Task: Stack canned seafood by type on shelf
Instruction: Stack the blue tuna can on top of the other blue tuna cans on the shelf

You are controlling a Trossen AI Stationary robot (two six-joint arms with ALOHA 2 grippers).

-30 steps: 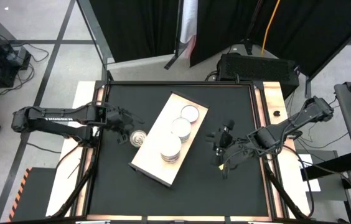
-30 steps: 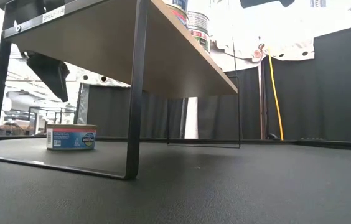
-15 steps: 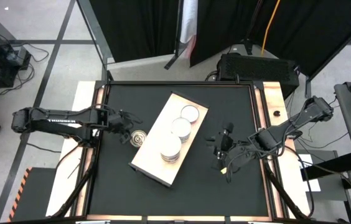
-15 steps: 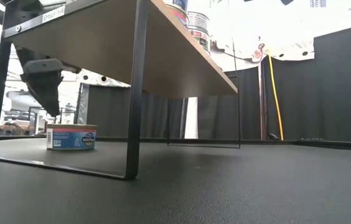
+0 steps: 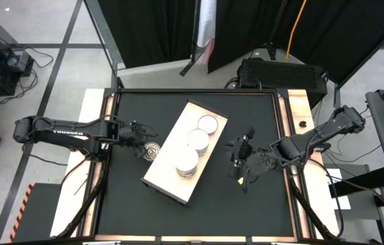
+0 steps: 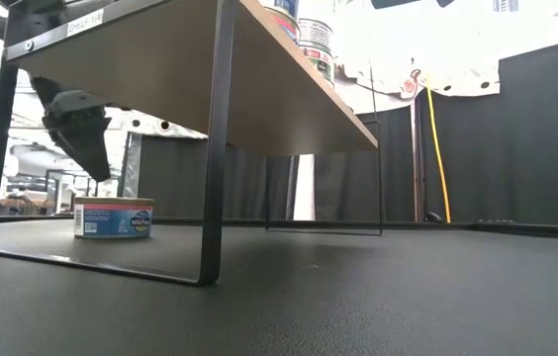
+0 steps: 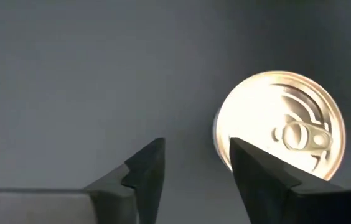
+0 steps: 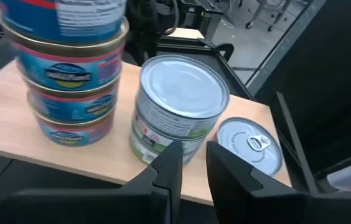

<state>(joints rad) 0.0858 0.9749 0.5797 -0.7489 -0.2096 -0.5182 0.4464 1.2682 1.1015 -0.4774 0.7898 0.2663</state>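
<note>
The shelf [image 5: 167,178] is a pale board on black legs, standing slantwise mid-table. On it stand three groups of canned seafood: a tall stack [image 5: 186,163], a shorter one [image 5: 198,141] and a single flat tin [image 5: 207,124]. One more tin [image 5: 152,150] with a pink and blue label [image 6: 113,218] rests on its base on the black tabletop beside the shelf's left side. My left gripper [image 7: 197,168] hangs open just above and beside this tin [image 7: 281,124], nothing between its fingers. My right gripper [image 8: 194,162] hovers right of the shelf, its fingers a narrow gap apart, holding nothing.
The shelf's black leg frame [image 6: 215,148] stands close beside the loose tin. The shelf board's near left half [image 5: 161,173] is bare. Raised wooden rails [image 5: 294,109] run along the table's left and right sides. Cables hang from my right arm [image 5: 260,170].
My left gripper has sunk a little toward the tin on the table, shifted slightly toward the shelf, and rolled about its own pointing line. The tin and the stacks on the shelf have kept their places.
</note>
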